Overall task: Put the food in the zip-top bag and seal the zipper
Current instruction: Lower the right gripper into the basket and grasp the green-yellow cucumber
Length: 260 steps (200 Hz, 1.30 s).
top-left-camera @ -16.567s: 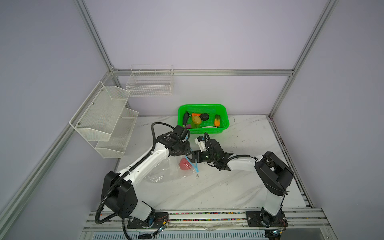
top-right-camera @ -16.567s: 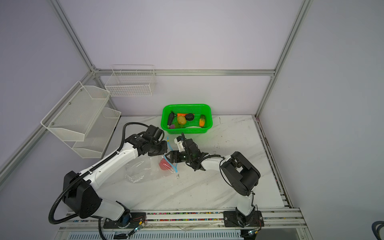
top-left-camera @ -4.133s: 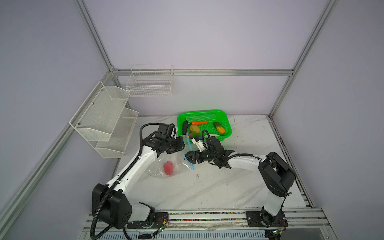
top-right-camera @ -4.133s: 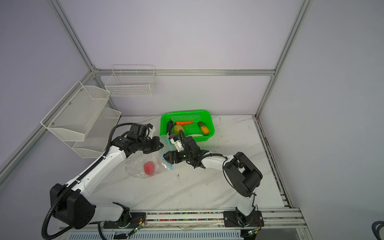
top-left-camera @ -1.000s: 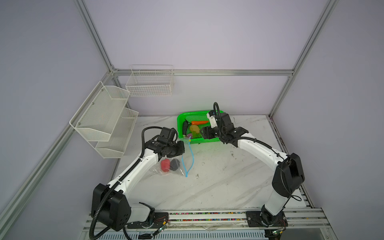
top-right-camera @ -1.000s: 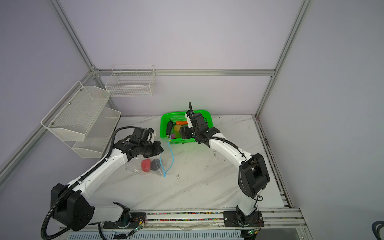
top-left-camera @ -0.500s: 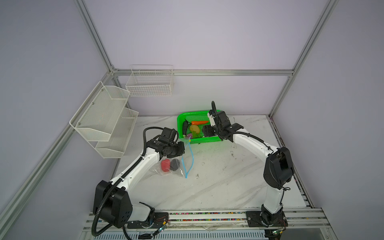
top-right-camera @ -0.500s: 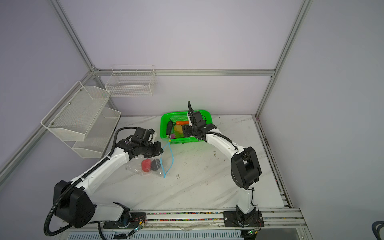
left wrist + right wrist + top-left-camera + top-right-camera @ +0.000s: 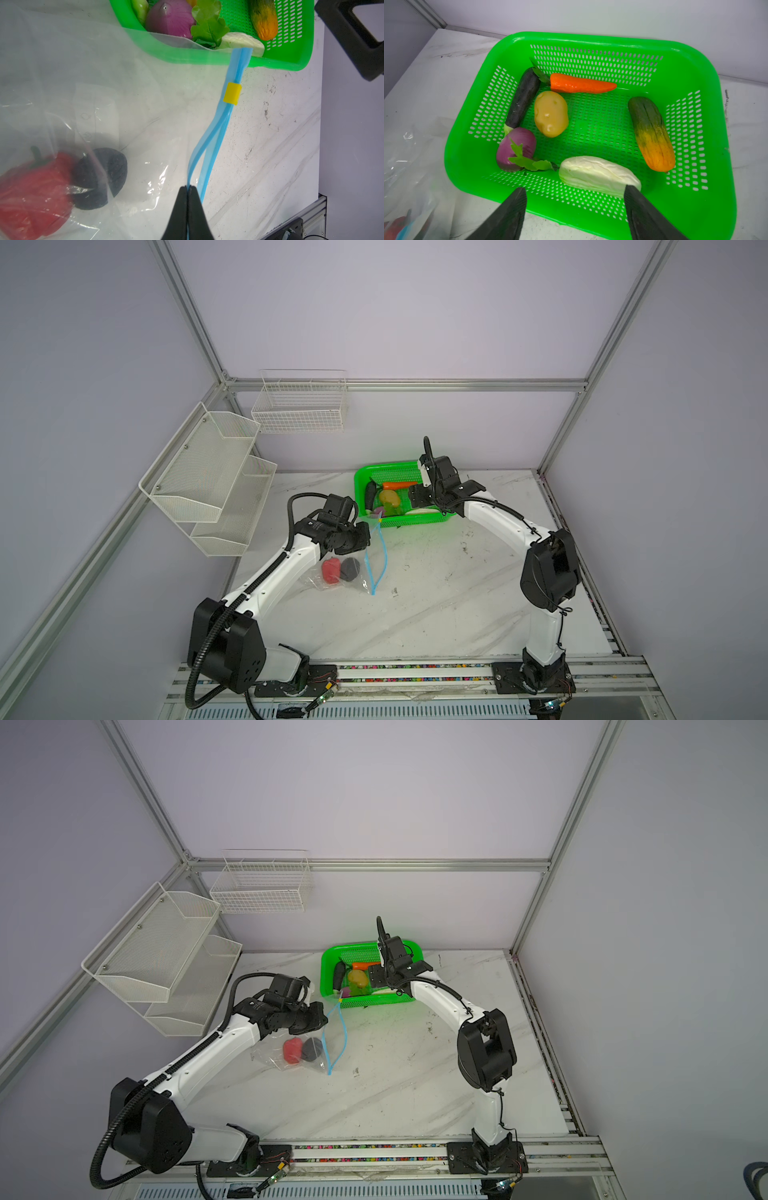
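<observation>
Pepper (image 9: pixel 31 187) and a dark round piece (image 9: pixel 104 172) are seen inside the bag (image 9: pixel 104 83), laid on the bench (image 9: pixel 436 601) just beside the basket (image 9: pixel 591 39). One lip of the zipper (image 9: pixel 220 124) is pinched in the closed left claw (image 9: pixel 188 188). The right claw (image 9: pixel 574 188) is held wide, empty, over the basket.

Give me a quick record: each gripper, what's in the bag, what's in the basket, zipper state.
left gripper: shut on one lip of the zipper
right gripper: open, empty, above the basket
zip-top bag: red pepper, dark round piece
basket: carrot, potato, eggplant, onion, white vegetable, green-orange gourd, green leaf
zipper: open, yellow slider near the basket end
</observation>
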Tool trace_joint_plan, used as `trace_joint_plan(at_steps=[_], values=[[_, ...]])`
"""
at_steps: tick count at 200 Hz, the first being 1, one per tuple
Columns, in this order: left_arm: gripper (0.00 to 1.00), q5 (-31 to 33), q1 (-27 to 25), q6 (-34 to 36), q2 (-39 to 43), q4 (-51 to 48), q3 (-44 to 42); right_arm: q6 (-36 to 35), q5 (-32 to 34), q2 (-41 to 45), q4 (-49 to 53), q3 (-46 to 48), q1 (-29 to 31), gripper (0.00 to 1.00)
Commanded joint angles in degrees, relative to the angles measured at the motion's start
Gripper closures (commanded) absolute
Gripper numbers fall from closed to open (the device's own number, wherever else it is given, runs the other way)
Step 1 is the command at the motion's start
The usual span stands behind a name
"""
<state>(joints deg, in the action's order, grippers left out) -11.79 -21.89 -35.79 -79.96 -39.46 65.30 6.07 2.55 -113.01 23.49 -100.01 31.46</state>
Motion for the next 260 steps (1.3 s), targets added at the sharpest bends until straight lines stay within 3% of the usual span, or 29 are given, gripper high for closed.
trace_joint_plan(at_steps=[1,24,80,150,260], values=[[1.0,-1.3,-0.25,0.5,-0.24,2.91,4.53,-1.94,2.29,-2.43,1.85,-2.6,-1.04,0.24],[1.0,-1.59,-0.29,0.61,-0.28,3.01,4.26,-2.14,0.38,-4.68,-0.34,-3.4,-1.55,0.24],[1.0,-1.66,-0.06,2.34,-0.5,2.64,4.29,-1.62,-1.99,-16.95,6.79,-18.2,-1.9,0.24],[1.0,-2.24,0.18,2.86,-0.1,2.54,4.49,-5.81,9.91,-25.73,14.44,-31.29,-5.18,0.24],[1.0,-3.35,0.27,2.2,-0.5,3.38,4.81,-6.21,5.58,-32.31,14.29,-32.49,-9.47,0.22]])
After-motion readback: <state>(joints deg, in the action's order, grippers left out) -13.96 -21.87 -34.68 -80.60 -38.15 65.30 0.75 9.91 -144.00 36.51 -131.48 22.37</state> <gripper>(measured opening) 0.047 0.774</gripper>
